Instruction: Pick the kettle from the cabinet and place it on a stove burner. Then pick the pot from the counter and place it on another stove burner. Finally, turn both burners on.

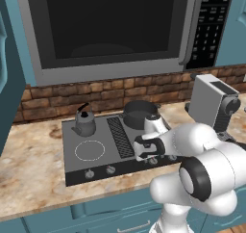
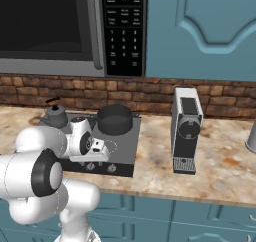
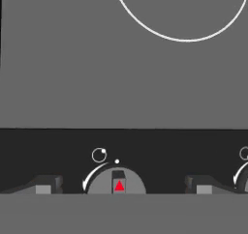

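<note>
A dark-grey cooktop [image 1: 96, 140] sits in the middle of the left base view, set into a beige-and-brown marbled bench [image 1: 29, 160]. A small grey kettle [image 1: 84, 122] with a black arched handle stands on the cooktop's upper left burner. A wide, low dark pot [image 1: 140, 113] stands on the upper right burner, across the ribbed centre strip [image 1: 120, 137] from the kettle. A white burner ring [image 1: 90, 150] at the lower left of the cooktop is bare. Small round knobs [image 1: 89, 174] line the cooktop's front edge.

The white arm fills the lower right of this view, its hand reaching low over the front right part of the cooktop, near the knobs. In the right base view the hand sits at centre left, just in front of the pot [image 2: 114, 118].

In the hand view the pincer [image 3: 121, 185] shows at the bottom, its two dark fingertips [image 3: 46, 184] spread well apart. Between them sits a round knob [image 3: 116, 181] with a red triangle mark; neither tip touches it. Part of a burner ring [image 3: 186, 38] curves across the top.

A tall white coffee machine [image 2: 186, 130] stands on the bench at centre right of the right base view.
</note>
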